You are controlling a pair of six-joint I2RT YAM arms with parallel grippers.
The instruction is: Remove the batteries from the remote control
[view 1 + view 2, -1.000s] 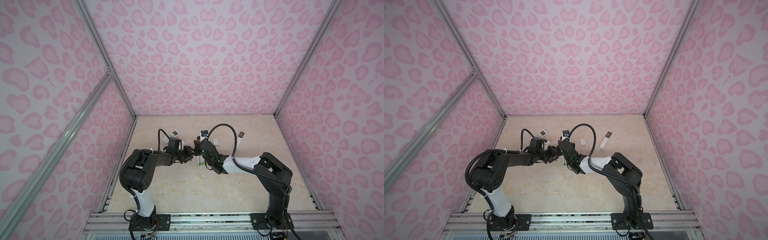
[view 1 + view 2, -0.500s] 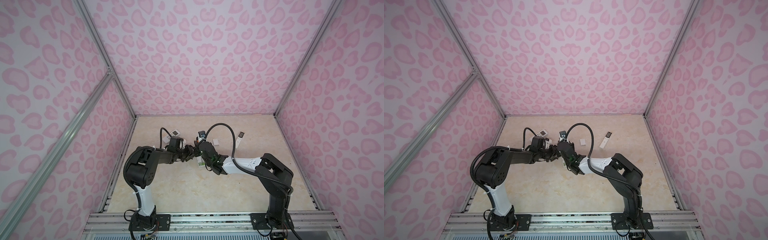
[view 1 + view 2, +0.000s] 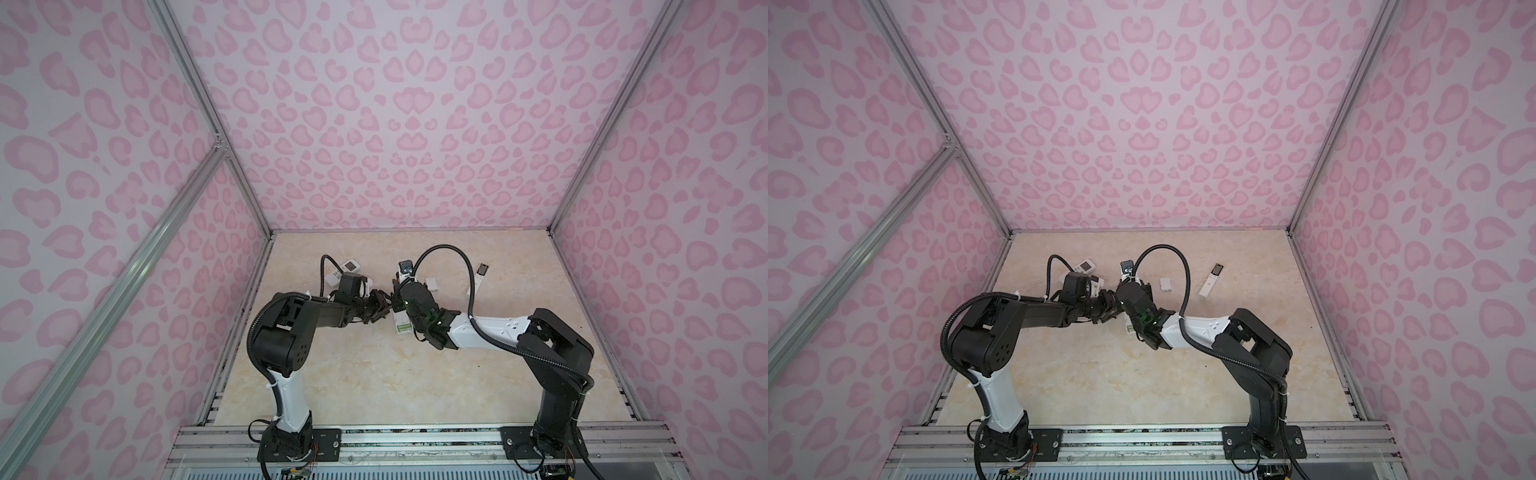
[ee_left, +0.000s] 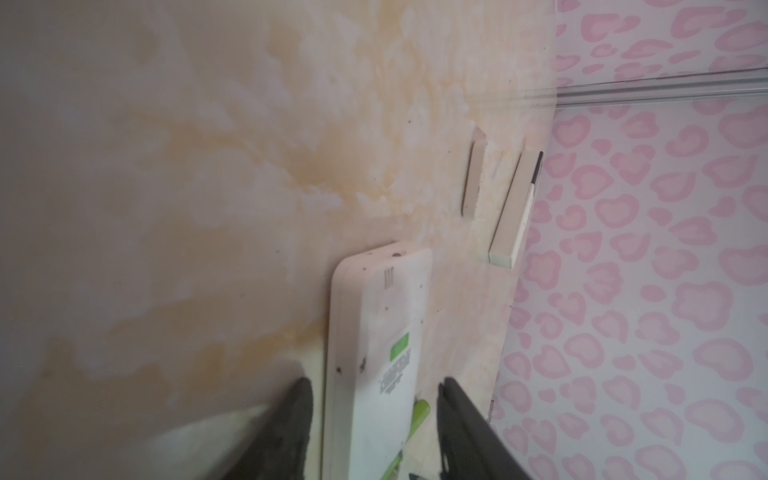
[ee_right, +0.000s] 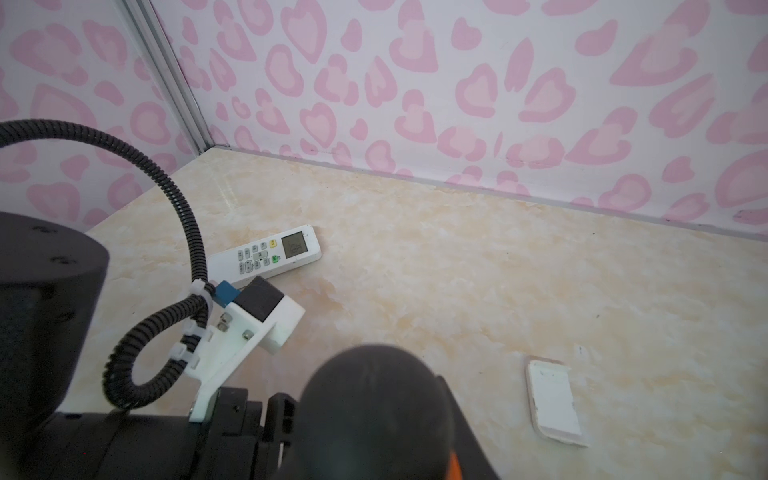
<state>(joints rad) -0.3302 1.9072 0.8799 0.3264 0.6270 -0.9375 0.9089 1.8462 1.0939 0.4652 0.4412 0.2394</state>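
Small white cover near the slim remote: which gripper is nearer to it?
Right. The right gripper sits just left of the small white cover in a top view; the left gripper is farther left, straddling the face-down remote.

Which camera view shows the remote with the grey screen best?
The right wrist view: the remote lies face up, buttons and screen clear. In both top views it is small and partly hidden by the left arm. The left wrist view does not show it.

left gripper [image 4: 374, 380]: jaws apart | right arm [image 3: 490, 332]: elbow bent, wrist beside left gripper
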